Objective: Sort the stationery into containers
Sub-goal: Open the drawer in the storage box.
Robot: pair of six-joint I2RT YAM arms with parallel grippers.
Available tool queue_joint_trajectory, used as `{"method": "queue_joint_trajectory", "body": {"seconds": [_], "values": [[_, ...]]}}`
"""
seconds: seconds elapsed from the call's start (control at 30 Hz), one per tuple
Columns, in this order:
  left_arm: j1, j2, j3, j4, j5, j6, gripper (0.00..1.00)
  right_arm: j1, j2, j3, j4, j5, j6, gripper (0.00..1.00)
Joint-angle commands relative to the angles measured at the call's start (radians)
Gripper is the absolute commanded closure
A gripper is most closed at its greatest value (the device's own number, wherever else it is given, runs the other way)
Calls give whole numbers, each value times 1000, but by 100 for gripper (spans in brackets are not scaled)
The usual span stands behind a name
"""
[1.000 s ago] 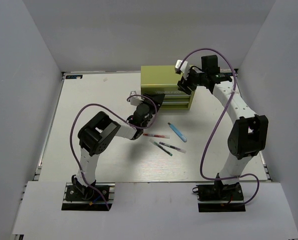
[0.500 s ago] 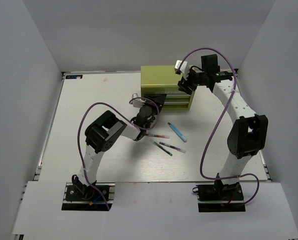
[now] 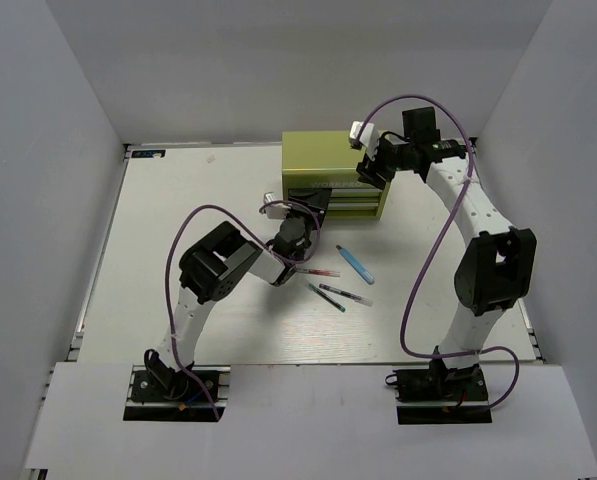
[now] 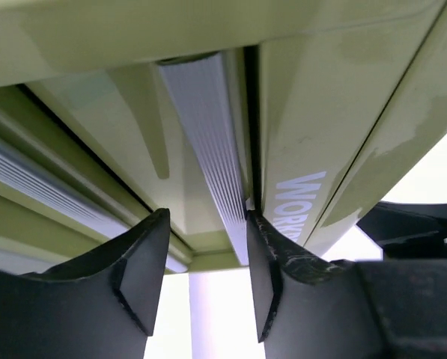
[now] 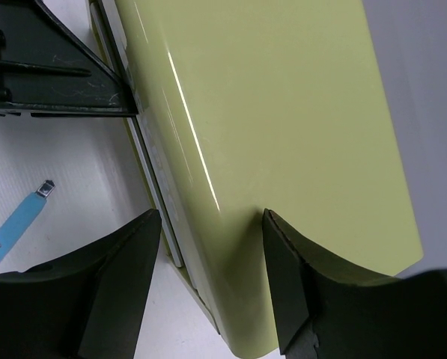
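The olive-green tool chest (image 3: 323, 160) stands at the back middle, its two front drawers (image 3: 340, 202) flush with the front. My left gripper (image 3: 305, 209) is open at the drawers' left end. In the left wrist view its jaws (image 4: 204, 224) straddle a ribbed silver drawer handle (image 4: 207, 142) next to the white lettering (image 4: 301, 200). My right gripper (image 3: 371, 168) is open over the chest's front right top corner (image 5: 268, 112). On the table lie the light-blue marker (image 3: 355, 263), the red-and-white pen (image 3: 315, 271) and two dark pens (image 3: 324, 295) (image 3: 346, 295).
Grey walls close in the white table (image 3: 178, 220) on the left, back and right. The marker's end also shows in the right wrist view (image 5: 17, 224), with my left gripper's dark body (image 5: 51, 67) above it.
My left gripper has barely moved, up against the chest's drawer front, and its elbow has swung right. The right arm and the stationery have not moved.
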Motion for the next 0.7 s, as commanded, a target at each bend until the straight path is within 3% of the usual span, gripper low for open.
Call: {"method": "queue_joint_trajectory", "body": {"seconds": [0.0, 0.4, 0.67], "values": [[6, 42, 37, 125, -120, -10, 46, -2, 36, 60, -79, 1, -36, 38], [-23, 120, 100, 243, -206, -10, 51, -2, 71, 109, -194, -8, -74, 38], [-33, 130, 99, 283, -215, -19, 71, -1, 76, 108, -208, -5, -96, 39]]}}
